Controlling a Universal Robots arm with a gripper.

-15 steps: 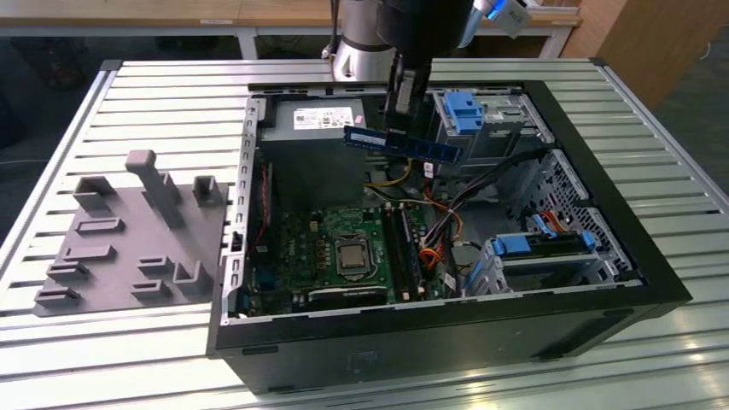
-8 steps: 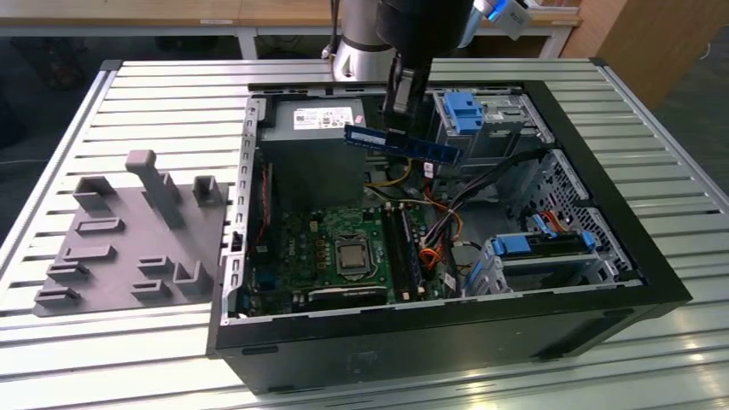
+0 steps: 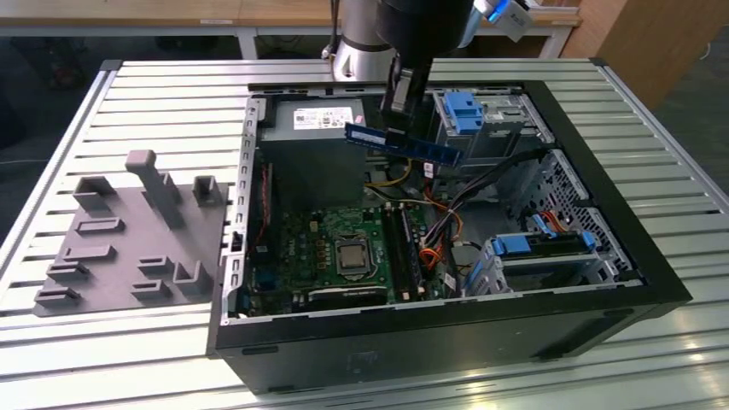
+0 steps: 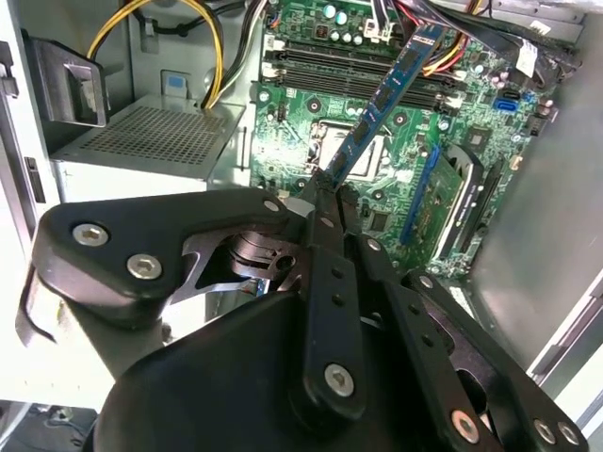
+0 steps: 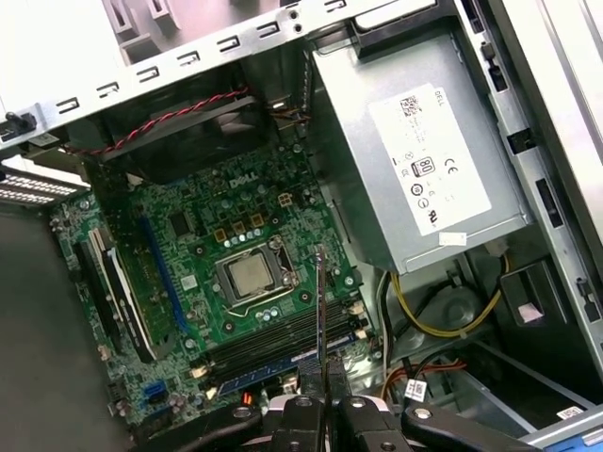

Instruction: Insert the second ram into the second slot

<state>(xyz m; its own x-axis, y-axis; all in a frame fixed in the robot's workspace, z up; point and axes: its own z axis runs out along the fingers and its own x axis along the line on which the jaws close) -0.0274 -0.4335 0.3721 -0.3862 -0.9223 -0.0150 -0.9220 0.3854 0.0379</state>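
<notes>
Exterior view: hand (image 3: 395,128) clamped on the second ram (image 3: 405,144), aloft over the open computer case (image 3: 456,342). Memory slots (image 3: 399,243) lie toward 6 o'clock, well apart. Risk: the stick sits crosswise to the slots, so lowered unturned it would probably jam or snag the cables (image 3: 479,184).

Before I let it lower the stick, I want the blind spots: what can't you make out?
Slot latches, open or shut: too small in the exterior view; in the second wrist view the second ram, held in the claw, crosses the memory slots.
The ram's notch and contact edge: it shows edge-on in the first wrist view.
</notes>
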